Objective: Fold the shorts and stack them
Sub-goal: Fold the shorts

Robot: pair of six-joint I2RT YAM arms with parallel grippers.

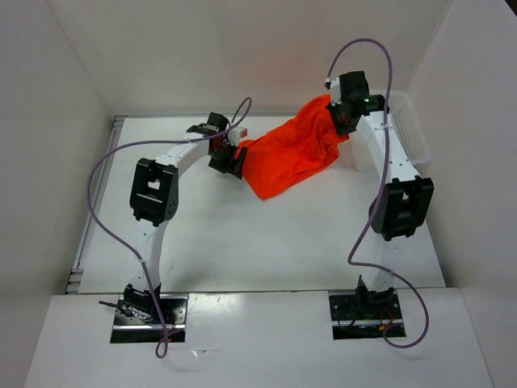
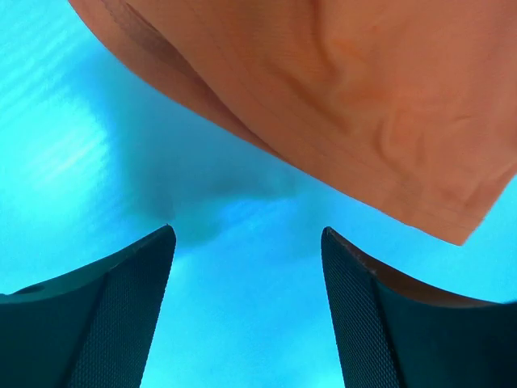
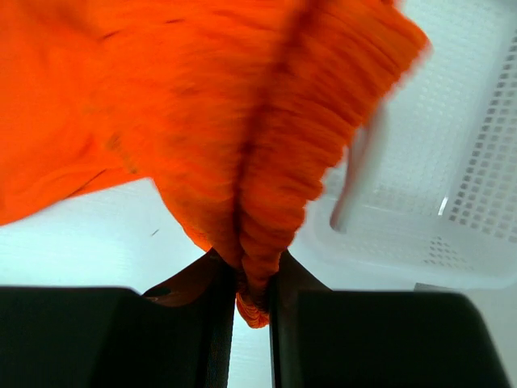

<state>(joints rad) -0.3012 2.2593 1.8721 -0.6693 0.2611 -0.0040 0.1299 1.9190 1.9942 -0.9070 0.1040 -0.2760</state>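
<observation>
Orange shorts drape upper centre, waistband pinched tight in the right gripper; left gripper gapes wide, holding nothing

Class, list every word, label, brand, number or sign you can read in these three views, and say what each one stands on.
None can be read.
The shorts: plain orange fabric, no label or print in view.
The basket: white mesh only, no marking.
The arms: nothing legible at this size.
</observation>
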